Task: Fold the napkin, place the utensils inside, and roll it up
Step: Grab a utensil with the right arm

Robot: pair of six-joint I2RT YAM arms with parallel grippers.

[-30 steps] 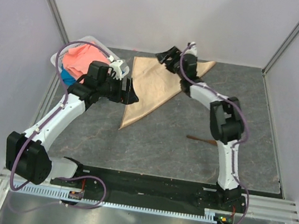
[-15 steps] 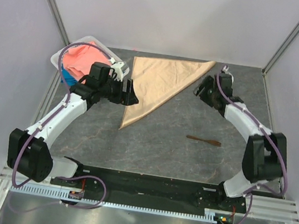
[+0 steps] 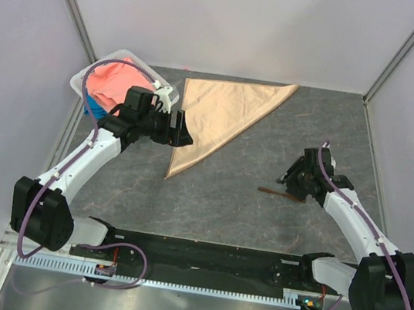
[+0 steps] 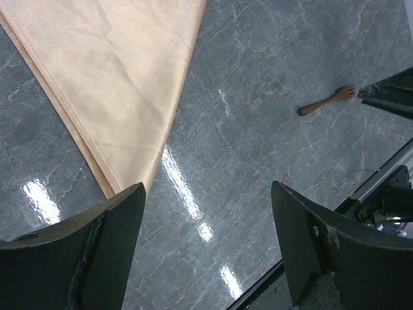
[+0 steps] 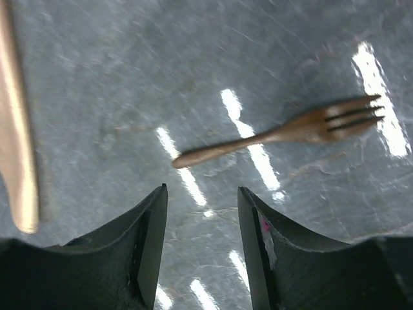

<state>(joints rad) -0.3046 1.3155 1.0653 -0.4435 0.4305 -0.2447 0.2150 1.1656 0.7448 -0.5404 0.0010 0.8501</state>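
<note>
Swung away from the napkin's far corner, the right gripper (image 3: 294, 185) now hangs low beside the fork (image 3: 272, 191), which lies on the grey table (image 3: 223, 204) well right of the napkin (image 3: 216, 117), folded into a triangle. Its wrist view shows the tines, and jaws parted and empty, just short of the handle. The left gripper (image 3: 182, 131) hovers at the napkin's left edge; its wrist view shows wide, empty jaws.

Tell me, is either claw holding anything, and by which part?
Nothing is held. The left gripper hangs open near the napkin; the right gripper, also open, hovers short of the fork.
</note>
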